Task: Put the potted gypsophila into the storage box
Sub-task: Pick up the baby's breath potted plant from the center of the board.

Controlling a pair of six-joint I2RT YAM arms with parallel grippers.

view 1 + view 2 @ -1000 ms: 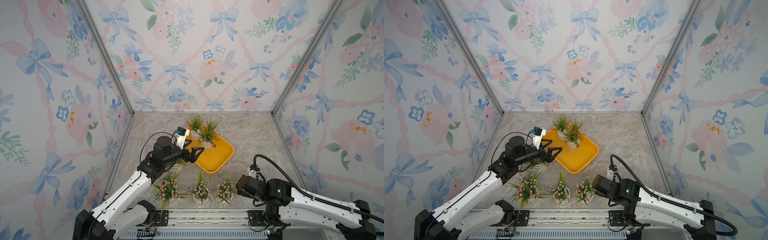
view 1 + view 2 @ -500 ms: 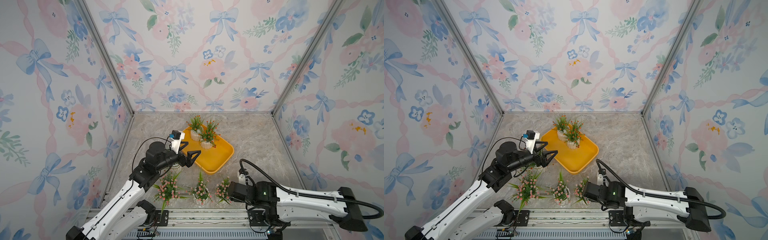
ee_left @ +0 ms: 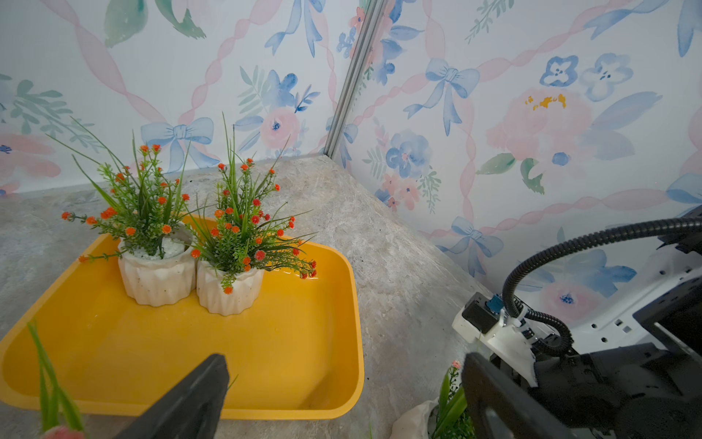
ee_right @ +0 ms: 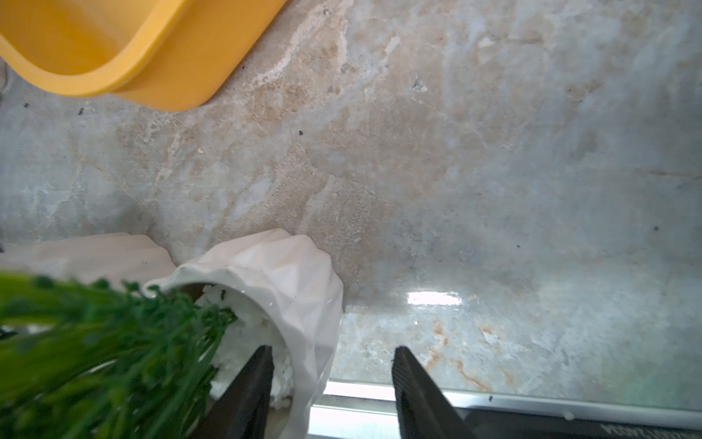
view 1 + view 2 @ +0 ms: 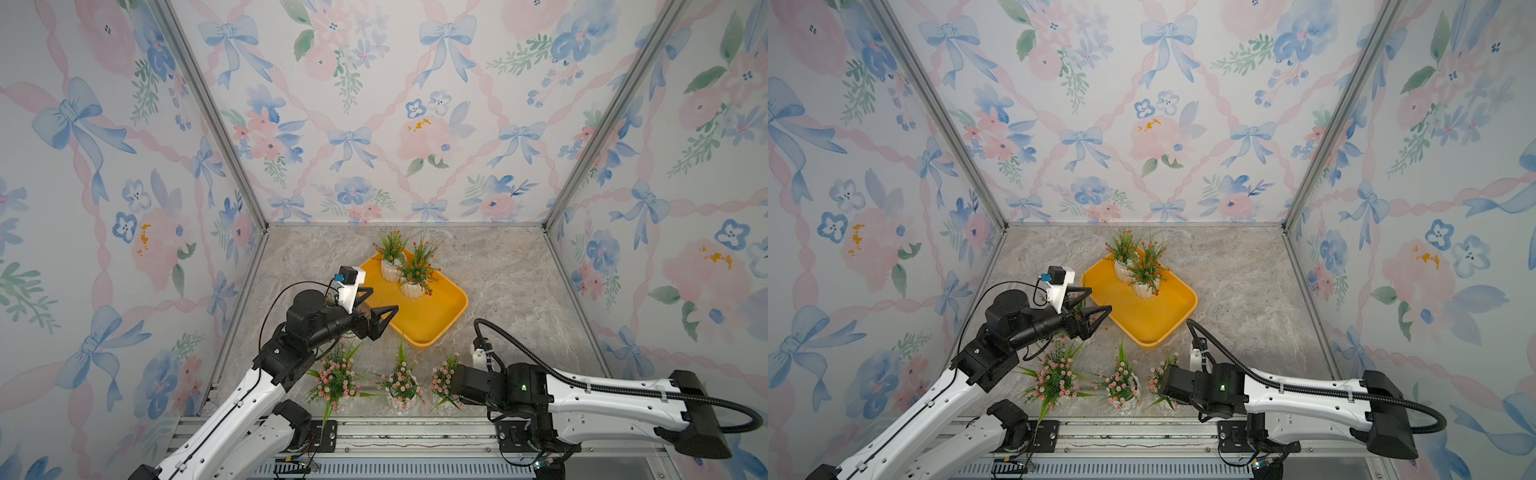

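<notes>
The left arm (image 5: 245, 399) rises from the front rail, bends at the elbow and reaches forward almost level. The left tool (image 5: 380, 301) hangs above the near left rim of the storage box (image 5: 436, 324), its black tapered fingers spread wide with nothing between them. The right arm (image 5: 602, 401) lies low, stretched along the front edge of the surface (image 5: 519, 282), with a corrugated black cable arching over it. In the right wrist view the right tool (image 4: 330, 351) straddles the wall of the right pink gypsophila (image 4: 296, 281). One finger (image 4: 252, 391) sits inside the pot on the white gravel-like filling and the other stands outside, clear of the wall, so the jaws are partly spread and not clamped. That pot is white, glossy and faceted in ribs, with fine green foliage spilling out. It ends a row near the front edge, beside the middle pink gypsophila (image 5: 401, 380) and the left pink gypsophila (image 5: 336, 374), all outside the box. The far orange-red gypsophila (image 5: 390, 259) and the near orange-red gypsophila (image 5: 415, 274) stand upright just beside each other in the box's far corner. The box is shallow, smooth yellow-orange plastic with rounded corners and a rolled rim. The surface shows a grey-beige marbled stone pattern with a faint sheen.
</notes>
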